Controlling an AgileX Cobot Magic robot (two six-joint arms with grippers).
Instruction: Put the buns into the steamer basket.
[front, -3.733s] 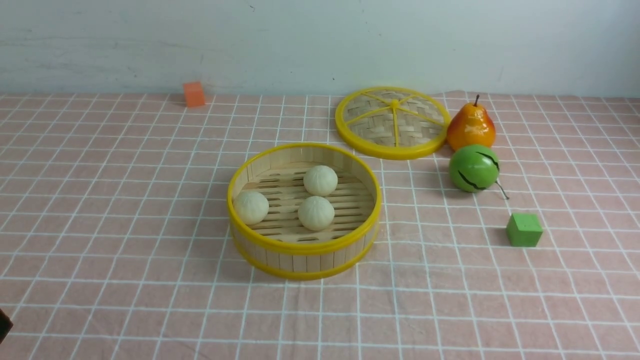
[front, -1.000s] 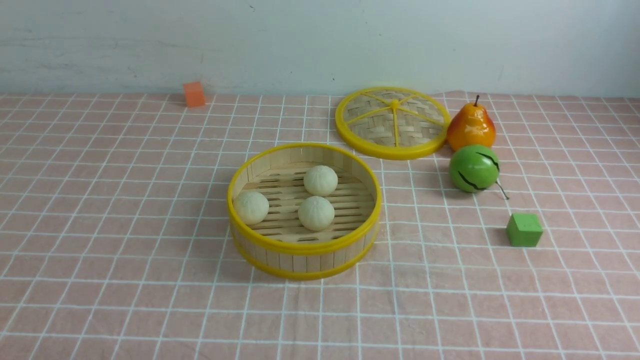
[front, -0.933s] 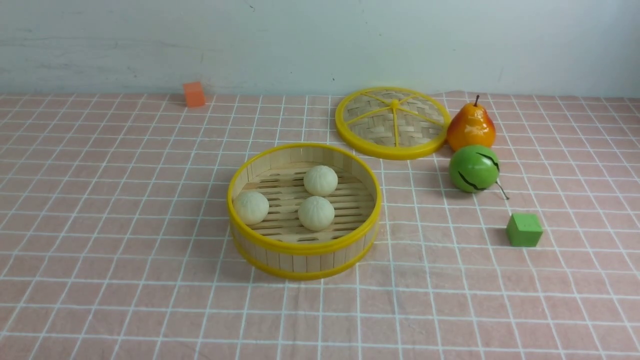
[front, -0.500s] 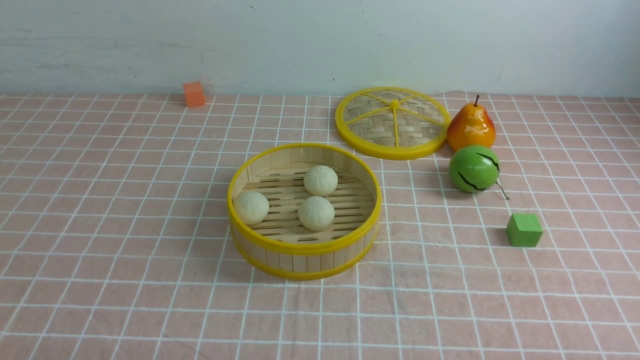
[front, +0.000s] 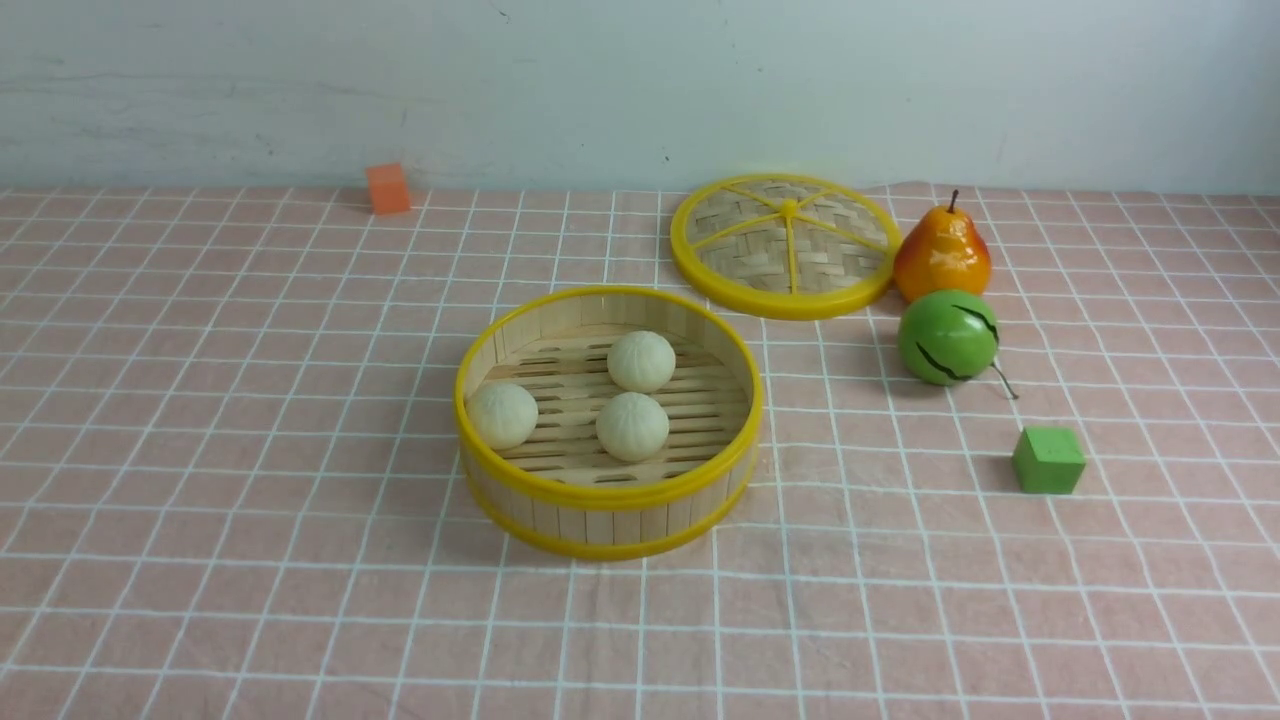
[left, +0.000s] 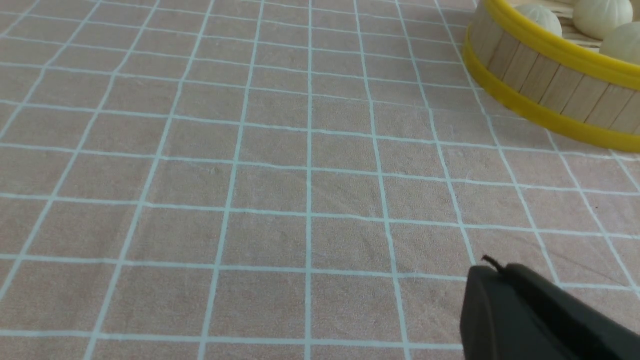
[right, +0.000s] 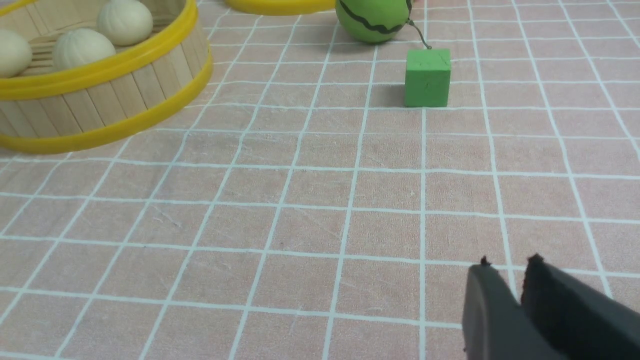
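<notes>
Bamboo steamer basket (front: 608, 495) at mid-counter, three buns inside. What has changed in the last few seconds? (desk)

Very little on the counter (front: 250, 400) itself. A few seconds back a dark sliver of the left arm showed at the lower left edge of the front view; it has since gone, and neither arm shows there now. (photographer)

And the buns (front: 632, 426)? (desk)

All three lie on the slatted floor, exactly where they lay before: one against the robot's-left wall (front: 502, 414), one near the middle, one (front: 641, 360) toward the back. None remains out on the cloth. (photographer)

The hands? (desk)

Both are pulled back low over bare checked cloth, well apart from the basket. The left hand (left: 486, 262) has its jaws pressed together on nothing. The right hand (right: 510, 262) shows a narrow slit between its tips, also empty. (photographer)

Anything else disturbed? (desk)

No. The woven lid (front: 785, 245) is off, lying flat behind the basket, the pear (front: 940, 255) and cracked green fruit (front: 946, 337) just beside it, the green cube (front: 1047, 460) nearer the robot. None has shifted. (photographer)

So the reading is? (desk)

Loading looks finished; the arms appear to have retired, with no bun left to fetch. (photographer)
</notes>
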